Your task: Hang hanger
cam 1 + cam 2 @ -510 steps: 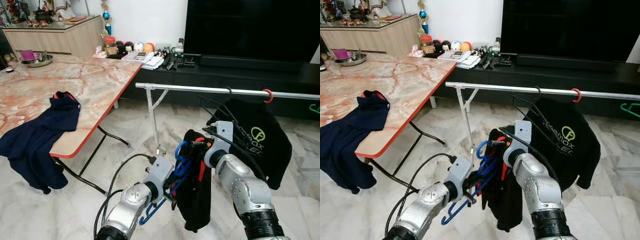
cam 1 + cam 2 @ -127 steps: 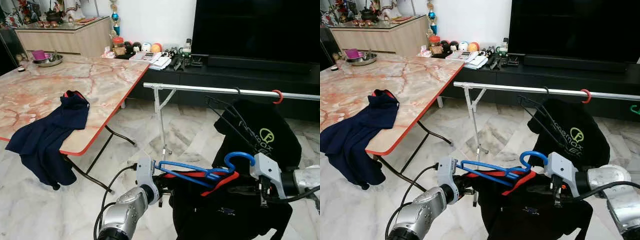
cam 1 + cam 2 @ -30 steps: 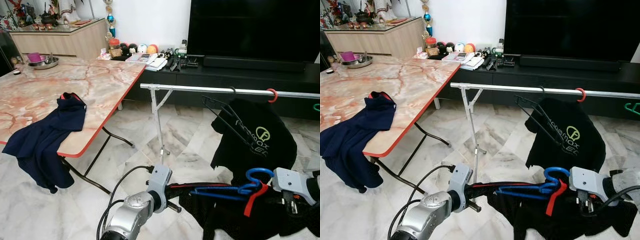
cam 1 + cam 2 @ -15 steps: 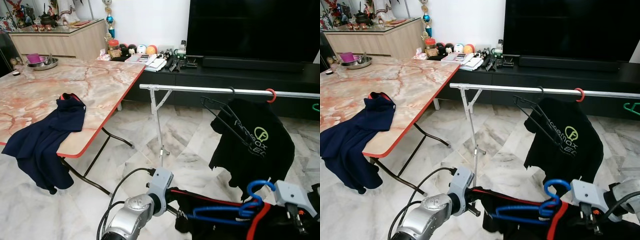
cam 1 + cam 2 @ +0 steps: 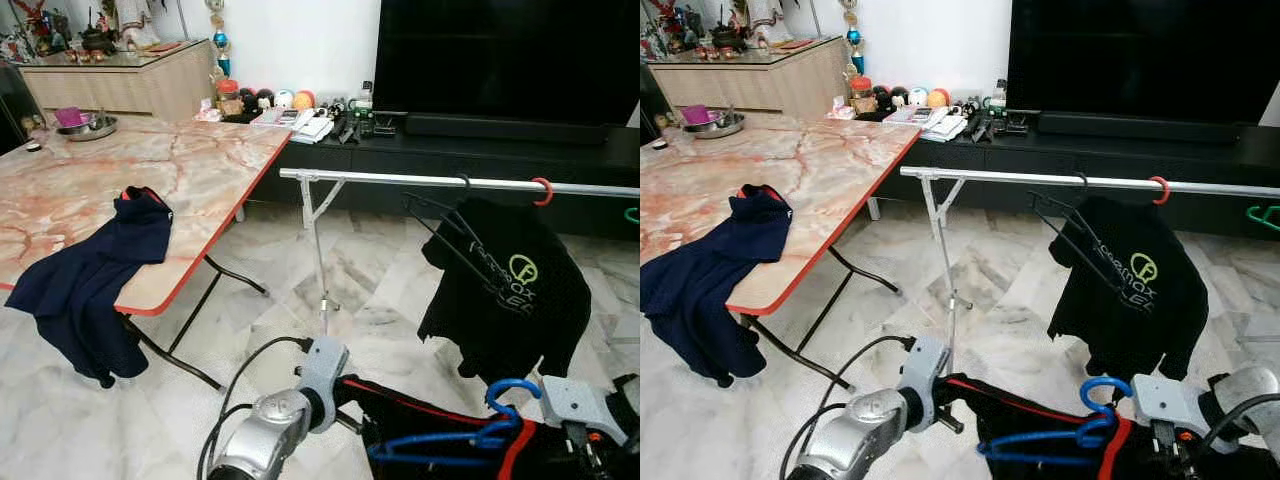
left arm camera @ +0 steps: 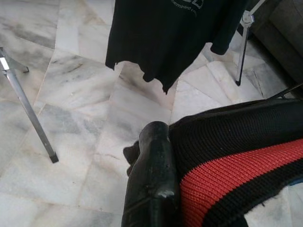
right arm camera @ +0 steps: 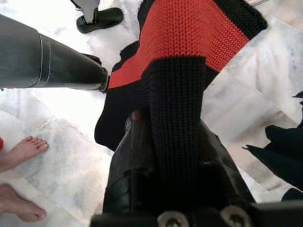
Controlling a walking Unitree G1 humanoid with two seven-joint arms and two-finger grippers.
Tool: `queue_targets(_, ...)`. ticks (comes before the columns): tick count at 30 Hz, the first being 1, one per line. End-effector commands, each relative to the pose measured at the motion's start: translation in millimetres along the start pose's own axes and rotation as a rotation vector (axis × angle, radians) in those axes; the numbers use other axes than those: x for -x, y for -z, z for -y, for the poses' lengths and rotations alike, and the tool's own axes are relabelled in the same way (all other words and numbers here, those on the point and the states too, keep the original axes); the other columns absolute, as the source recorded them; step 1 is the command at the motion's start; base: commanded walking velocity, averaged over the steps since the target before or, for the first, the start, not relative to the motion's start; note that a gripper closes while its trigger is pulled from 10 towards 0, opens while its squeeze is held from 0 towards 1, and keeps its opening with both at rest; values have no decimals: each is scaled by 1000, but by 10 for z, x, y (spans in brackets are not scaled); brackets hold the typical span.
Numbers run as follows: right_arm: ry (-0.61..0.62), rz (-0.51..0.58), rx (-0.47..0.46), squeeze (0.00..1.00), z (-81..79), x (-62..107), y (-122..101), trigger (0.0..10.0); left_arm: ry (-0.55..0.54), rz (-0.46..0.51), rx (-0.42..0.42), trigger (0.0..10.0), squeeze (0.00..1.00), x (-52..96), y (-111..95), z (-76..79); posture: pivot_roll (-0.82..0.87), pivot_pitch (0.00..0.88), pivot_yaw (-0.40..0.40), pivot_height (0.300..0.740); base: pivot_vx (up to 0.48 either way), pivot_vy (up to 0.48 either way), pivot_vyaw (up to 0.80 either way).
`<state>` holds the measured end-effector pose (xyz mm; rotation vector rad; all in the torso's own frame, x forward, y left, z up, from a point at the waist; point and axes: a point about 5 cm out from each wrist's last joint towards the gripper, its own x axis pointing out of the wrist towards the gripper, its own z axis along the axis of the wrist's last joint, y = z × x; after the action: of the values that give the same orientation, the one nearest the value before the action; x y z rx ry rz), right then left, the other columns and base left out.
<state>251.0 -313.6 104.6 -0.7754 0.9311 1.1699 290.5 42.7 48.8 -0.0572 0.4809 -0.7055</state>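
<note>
Marble floor (image 5: 380, 270), pale and veined, throughout.

Blue hanger (image 5: 455, 440) held low and level near the floor, hook (image 5: 512, 390) up at the right end, well below the silver rail (image 5: 420, 181) and not on it. Carries one black-and-red garment (image 5: 1040, 415), draped over it and sagging between the two arms.

Left gripper (image 6: 152, 184): one black finger seen in the left wrist view, pressed against the ribbed red-and-black band; whether closed on it cannot be told. Right gripper (image 7: 165, 170): fingers wrapped in black knit with a red stripe, apparently clamped on the garment by the hook end; hold on the hanger itself not discernible.

Rail: one, horizontal, on a folding metal stand (image 5: 318, 250). Already on it: one black T-shirt (image 5: 510, 290) with a green-and-white logo on a red-hooked hanger, one empty dark hanger, one green hook (image 5: 631, 214) at the far right edge.

One marble-topped table (image 5: 130, 170) on the robot's left, with one navy garment (image 5: 95, 280) hanging over its edge and one metal bowl (image 5: 85, 125) at the far end.

Two bare feet (image 7: 19, 175) of a person visible on the floor in the right wrist view.

One dark television (image 5: 510, 55) on a black low cabinet (image 5: 480, 150) behind the rail.
</note>
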Motion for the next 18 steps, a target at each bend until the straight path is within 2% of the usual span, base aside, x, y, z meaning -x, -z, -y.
queue_targets(1, 16, -56, -42, 0, -16, 98, 117, 0, -99, 0, -28, 0, 0, 102, -5, -234, 36, 0, 5, 740, 0, 0, 0)
queue_targets(2, 23, -51, -42, 0, -9, 111, 108, 0, -103, -3, -32, 0, 0, 106, 1, -242, 36, 0, 5, 740, 0, 0, 0)
queue_targets(5, 16, 85, -67, 0, 7, 192, 10, 0, -112, -29, -58, 0, 0, 118, 45, -277, 29, 0, 5, 740, 0, 0, 0)
queue_targets(10, 4, 124, -83, 0, -12, 247, 6, 0, -102, -68, -102, 0, 0, 100, 87, -254, 27, 0, 7, 740, 0, 0, 0)
queue_targets(12, 22, 87, -82, 0, -7, 255, 48, 0, -102, -74, -114, 0, 0, 95, 89, -249, 26, 0, 7, 740, 0, 0, 0)
queue_targets(13, 43, -2, -81, 0, -9, 257, 143, 0, -104, -74, -114, 0, 0, 96, 87, -253, 26, 0, 7, 740, 0, 0, 0)
queue_targets(14, 51, -34, -79, 0, -10, 260, 178, 0, -104, -73, -112, 0, 0, 97, 87, -254, 26, 0, 7, 740, 0, 0, 0)
queue_targets(18, 109, -69, -83, 0, 24, 283, 225, 0, -108, -77, -116, 0, 0, 103, 93, -267, 30, 0, 8, 740, 0, 0, 0)
